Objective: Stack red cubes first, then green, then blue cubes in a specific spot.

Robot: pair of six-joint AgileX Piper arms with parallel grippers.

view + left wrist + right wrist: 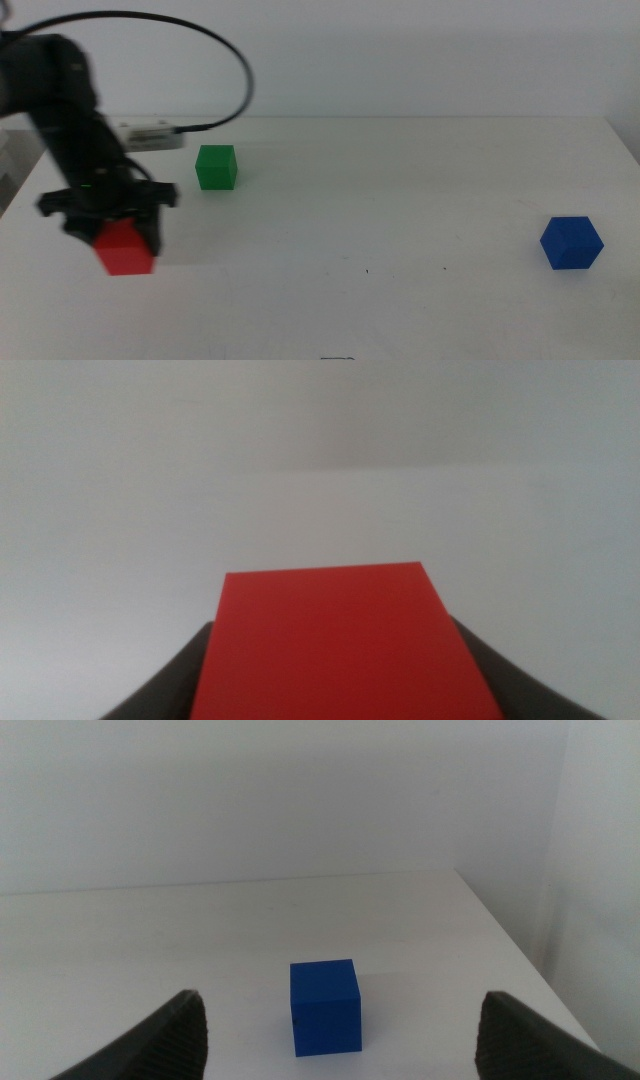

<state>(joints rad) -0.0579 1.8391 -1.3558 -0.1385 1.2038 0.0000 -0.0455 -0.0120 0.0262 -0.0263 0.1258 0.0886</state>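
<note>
My left gripper (125, 235) is at the left side of the white table (400, 200), and its two dark jaws are closed on the red cube (125, 250), one jaw on each side. In my left wrist view the red cube (340, 645) fills the space between the jaws, so I have a firm hold of it. In the middle view I cannot tell if the cube touches the table or is a little above it.

The green cube (216, 167) stands on the table near my left gripper, a bit farther back and toward the middle, apart from the red one. The blue cube (572, 243) stands alone at the right side of the table, well apart from the other two.

My right gripper (345, 1035) does not appear in the middle view. In its own wrist view the jaws are spread wide and hold nothing, and the blue cube (325, 1005) sits on the table in front of them, between the two jaws but not touched.
</note>
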